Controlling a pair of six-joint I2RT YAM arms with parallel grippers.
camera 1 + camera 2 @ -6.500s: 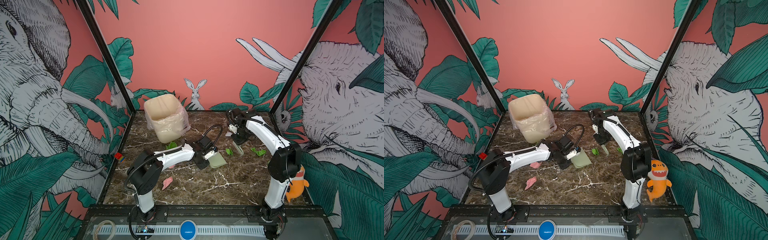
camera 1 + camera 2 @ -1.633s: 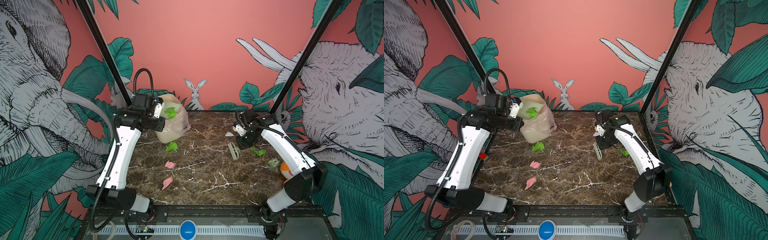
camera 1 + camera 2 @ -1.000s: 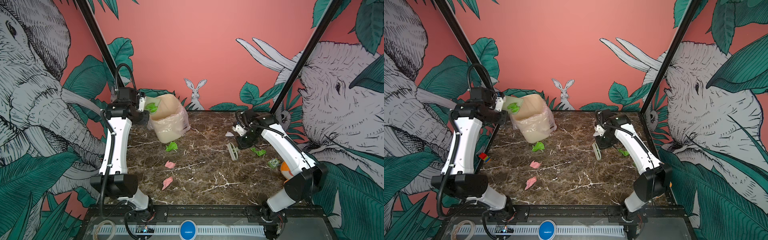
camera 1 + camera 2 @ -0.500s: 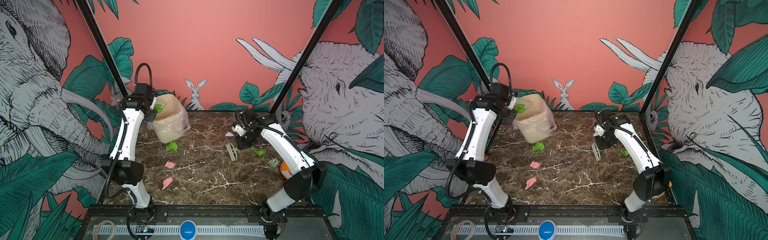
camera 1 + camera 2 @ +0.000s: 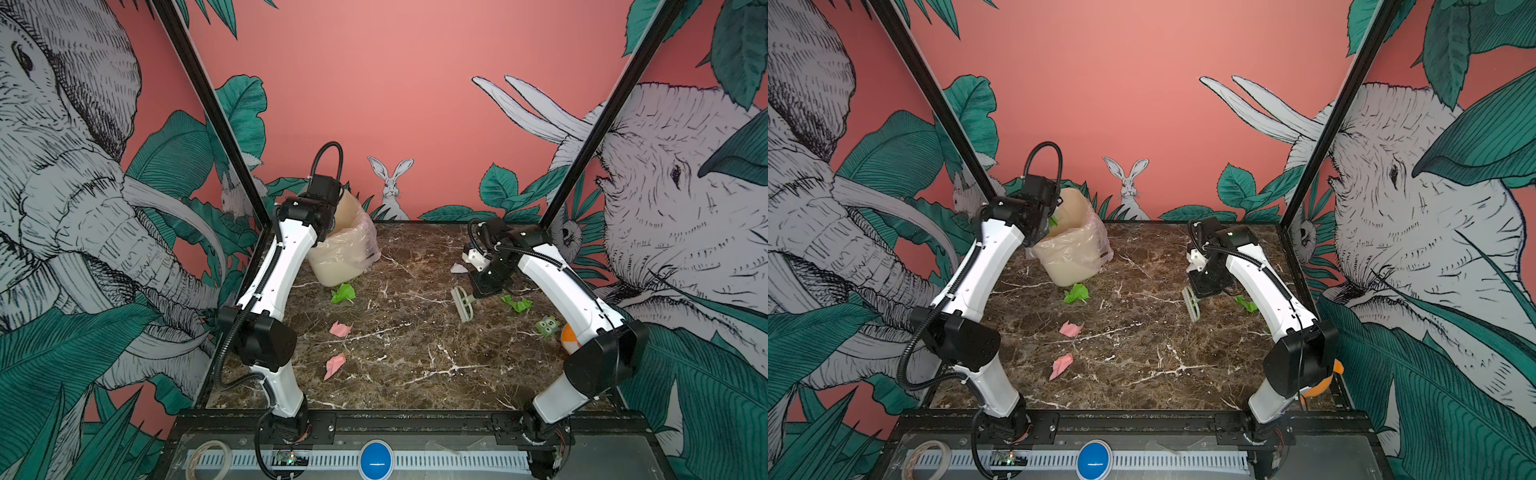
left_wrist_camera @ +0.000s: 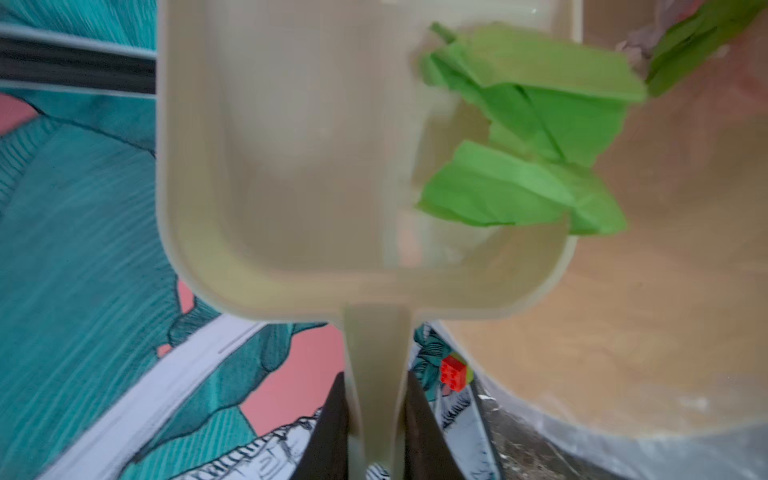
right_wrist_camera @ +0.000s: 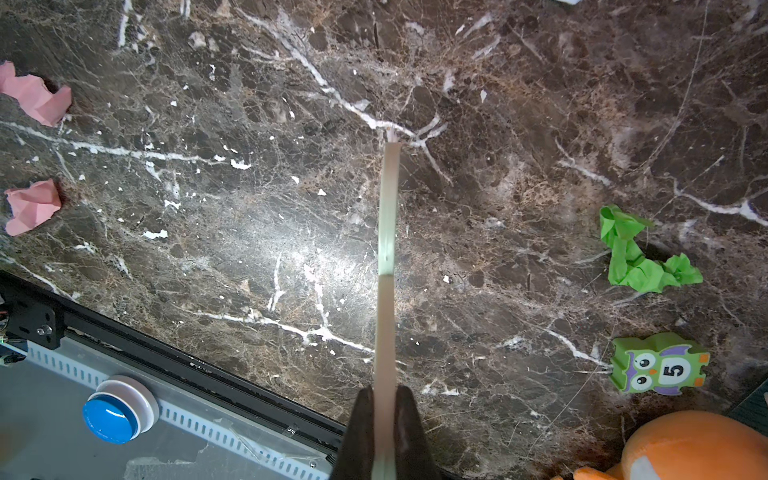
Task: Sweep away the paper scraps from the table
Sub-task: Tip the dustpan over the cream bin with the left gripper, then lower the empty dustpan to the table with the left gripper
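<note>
The left gripper (image 6: pixel 376 415) clamps the dustpan (image 6: pixel 291 166) by its handle. The pan, carrying green scraps (image 6: pixel 532 124), is at the lined bin (image 5: pixel 353 249), left of centre in both top views. The right gripper (image 7: pixel 384 409) is closed on the brush (image 7: pixel 386 228) handle. More paper scraps (image 5: pixel 340 329) lie on the table (image 5: pixel 415 353): one green and two pink centre-left, one green and one white centre-right.

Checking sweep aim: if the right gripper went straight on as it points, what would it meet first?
Probably bare table, just past the brush it holds; depth is unclear. The paper scraps lie off to both sides.
</note>
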